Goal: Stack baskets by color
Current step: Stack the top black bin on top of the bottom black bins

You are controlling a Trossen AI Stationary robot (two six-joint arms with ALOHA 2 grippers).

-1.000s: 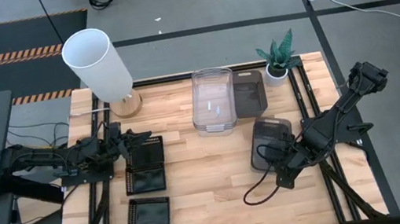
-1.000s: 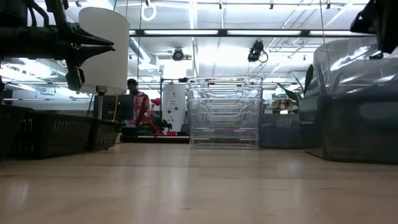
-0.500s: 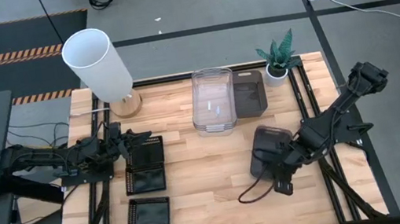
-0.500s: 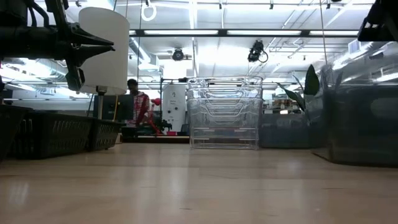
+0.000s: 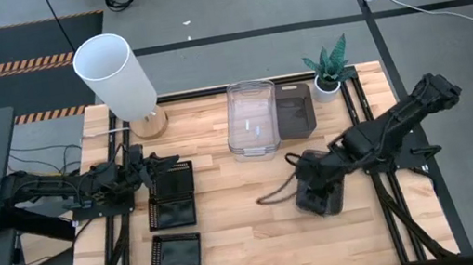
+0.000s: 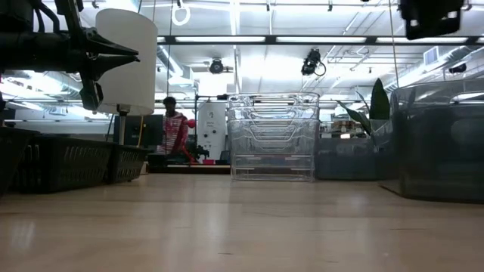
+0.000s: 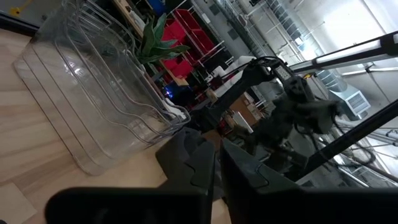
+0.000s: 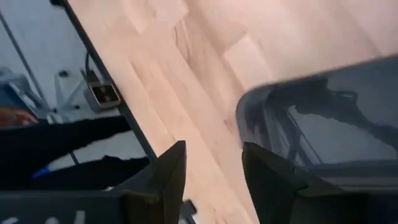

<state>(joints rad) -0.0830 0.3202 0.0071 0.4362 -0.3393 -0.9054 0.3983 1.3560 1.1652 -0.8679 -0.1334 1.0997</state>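
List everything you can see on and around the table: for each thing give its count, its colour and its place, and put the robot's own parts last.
clear baskets: one nested stack, count within it unclear, clear, far middle of the table
grey basket at the back: one, smoky dark grey, right beside the clear stack
grey basket near the arm: one, smoky dark grey, right-centre of the table
black grid baskets: at least three, black, left side, one nearest the front edge
lamp: one, white, far left corner
potted plant: one, green in a white pot, far right corner
person: one, red top, in the room behind
left gripper: dark, fingers close together, at the black grid baskets
right gripper: dark, fingers apart, at the grey basket near the arm
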